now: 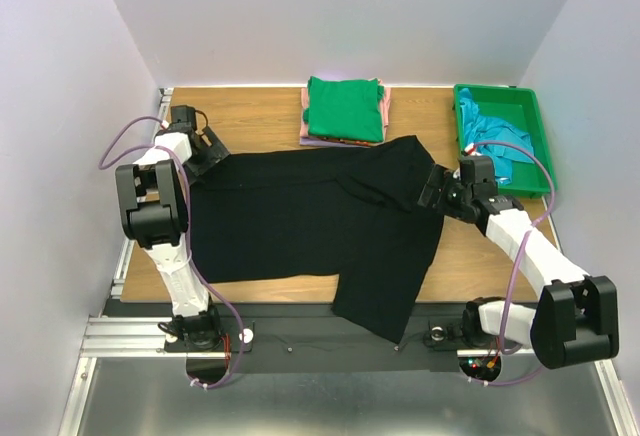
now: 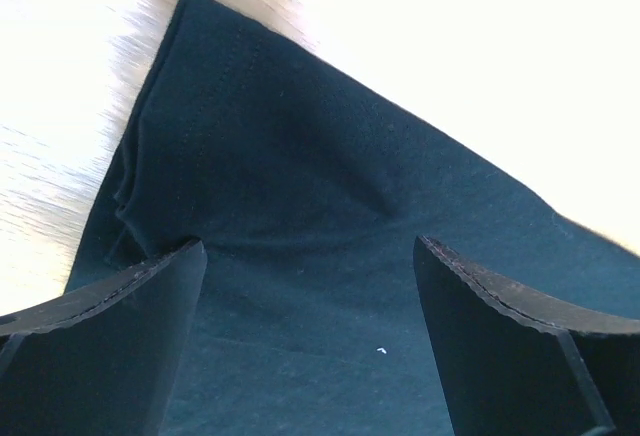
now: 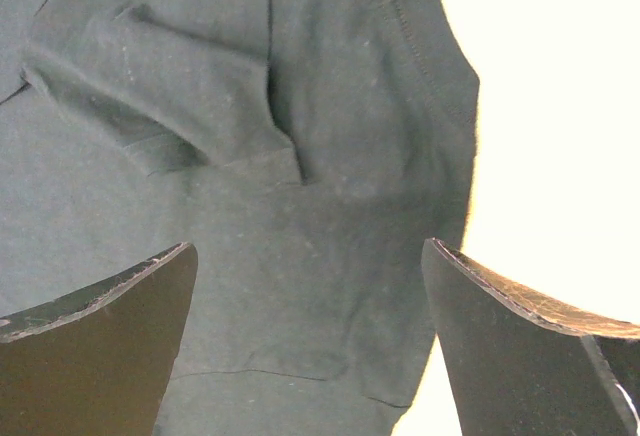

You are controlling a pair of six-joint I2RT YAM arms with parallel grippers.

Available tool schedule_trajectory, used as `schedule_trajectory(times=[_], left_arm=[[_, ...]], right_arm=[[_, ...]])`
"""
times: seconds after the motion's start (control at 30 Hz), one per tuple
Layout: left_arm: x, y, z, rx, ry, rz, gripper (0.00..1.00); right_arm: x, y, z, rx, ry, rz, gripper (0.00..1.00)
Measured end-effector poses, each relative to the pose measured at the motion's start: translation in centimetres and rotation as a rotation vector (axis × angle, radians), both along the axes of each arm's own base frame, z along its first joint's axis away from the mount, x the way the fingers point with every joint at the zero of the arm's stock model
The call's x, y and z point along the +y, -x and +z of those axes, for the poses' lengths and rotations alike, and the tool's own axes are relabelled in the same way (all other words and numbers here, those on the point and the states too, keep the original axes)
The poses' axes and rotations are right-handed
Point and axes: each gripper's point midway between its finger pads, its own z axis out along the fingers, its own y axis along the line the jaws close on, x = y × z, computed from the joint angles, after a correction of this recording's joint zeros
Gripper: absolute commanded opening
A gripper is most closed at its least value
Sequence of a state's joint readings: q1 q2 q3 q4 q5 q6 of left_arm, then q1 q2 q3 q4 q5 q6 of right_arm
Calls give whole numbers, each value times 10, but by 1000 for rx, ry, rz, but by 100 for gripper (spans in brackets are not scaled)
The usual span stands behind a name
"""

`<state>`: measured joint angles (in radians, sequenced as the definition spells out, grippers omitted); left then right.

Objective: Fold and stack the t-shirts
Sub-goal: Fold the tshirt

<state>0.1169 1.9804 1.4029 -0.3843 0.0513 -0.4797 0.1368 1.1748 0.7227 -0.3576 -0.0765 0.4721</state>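
A large black t-shirt (image 1: 310, 216) lies spread across the middle of the table, its near right part hanging over the front edge. My left gripper (image 1: 208, 151) hovers open over the shirt's far left corner. In the left wrist view the left gripper (image 2: 308, 256) has black cloth (image 2: 300, 156) below its spread jaws and nothing pinched. My right gripper (image 1: 436, 188) stands open at the shirt's right edge. In the right wrist view the right gripper (image 3: 310, 261) is above a folded sleeve (image 3: 170, 106). A folded green t-shirt (image 1: 345, 108) tops a pink one (image 1: 385, 106) and a lilac one (image 1: 320, 142).
A green plastic tray (image 1: 535, 116) stands at the back right with a crumpled teal t-shirt (image 1: 495, 136) in it. Purple cables loop from both arms. White walls close in the table on three sides. Bare wood shows at the back left and front right.
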Motion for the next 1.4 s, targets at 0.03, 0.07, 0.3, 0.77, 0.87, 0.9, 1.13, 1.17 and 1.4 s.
schedule_trajectory(times=[0.03, 0.07, 0.3, 0.77, 0.87, 0.9, 1.13, 1.17, 1.4], left_arm=[[3, 0, 1, -5, 2, 6, 98], [6, 0, 1, -10, 4, 11, 98], [6, 3, 5, -25, 13, 19, 98], [-20, 47, 95, -226, -42, 52, 98], [-34, 52, 84, -218, -29, 27, 98], [-38, 54, 78, -206, -24, 20, 98], [-44, 53, 19, -95, 3, 5, 98], [-45, 53, 8, -73, 8, 2, 98], [-47, 24, 3, -113, 20, -10, 98]], right_arm=[[0, 0, 1, -2, 0, 2, 100], [0, 0, 1, -5, 0, 2, 100], [2, 0, 11, -37, -10, 9, 100], [7, -4, 30, -108, -37, 30, 100], [8, -11, 31, -105, -36, 30, 100], [8, -15, 31, -101, -36, 30, 100], [6, -53, 16, -72, -6, -8, 100], [5, -55, 13, -67, -1, -15, 100], [1, -61, -16, 0, 19, -47, 100]])
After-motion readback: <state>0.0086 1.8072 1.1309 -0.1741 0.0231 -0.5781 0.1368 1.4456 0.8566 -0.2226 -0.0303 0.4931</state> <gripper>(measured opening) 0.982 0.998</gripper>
